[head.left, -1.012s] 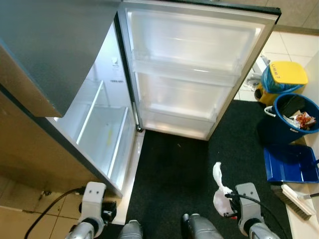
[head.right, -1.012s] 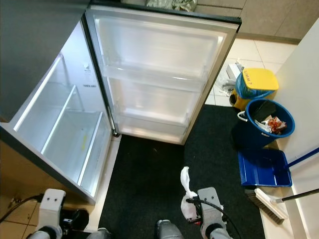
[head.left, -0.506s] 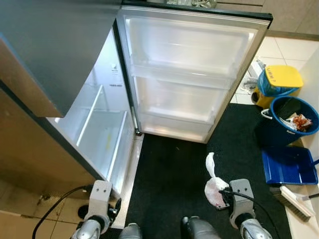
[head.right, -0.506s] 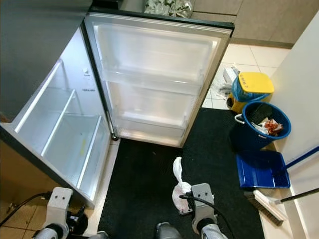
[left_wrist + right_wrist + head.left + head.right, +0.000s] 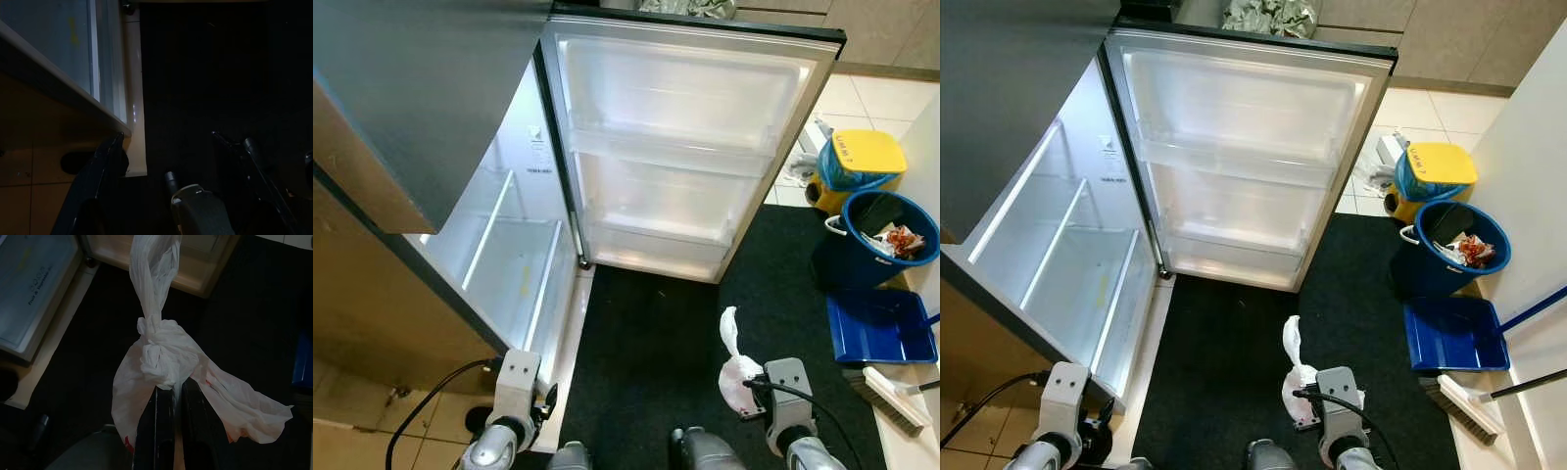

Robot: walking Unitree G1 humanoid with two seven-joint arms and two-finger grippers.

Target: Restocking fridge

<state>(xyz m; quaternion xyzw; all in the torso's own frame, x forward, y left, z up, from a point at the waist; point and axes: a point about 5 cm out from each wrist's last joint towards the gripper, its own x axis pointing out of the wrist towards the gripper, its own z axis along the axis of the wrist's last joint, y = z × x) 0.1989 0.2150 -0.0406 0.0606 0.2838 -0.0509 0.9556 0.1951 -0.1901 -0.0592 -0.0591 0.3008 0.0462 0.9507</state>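
White knotted bag (image 5: 164, 357) pinched tight in the right tool (image 5: 171, 396) — held low, facing the open fridge (image 5: 519, 264); left tool (image 5: 171, 142) spread, idle.

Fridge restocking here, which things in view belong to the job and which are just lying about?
Job:
- open fridge
- its door shelves
- knotted white plastic bag in the right end effector

Lying about:
- blue bucket
- yellow-lidded bin
- blue dustpan
- brush

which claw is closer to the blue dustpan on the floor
The right claw. It sits over the black mat, holding a knotted white plastic bag, with the blue dustpan just off to its right. The left claw hangs by the open fridge, across the mat.
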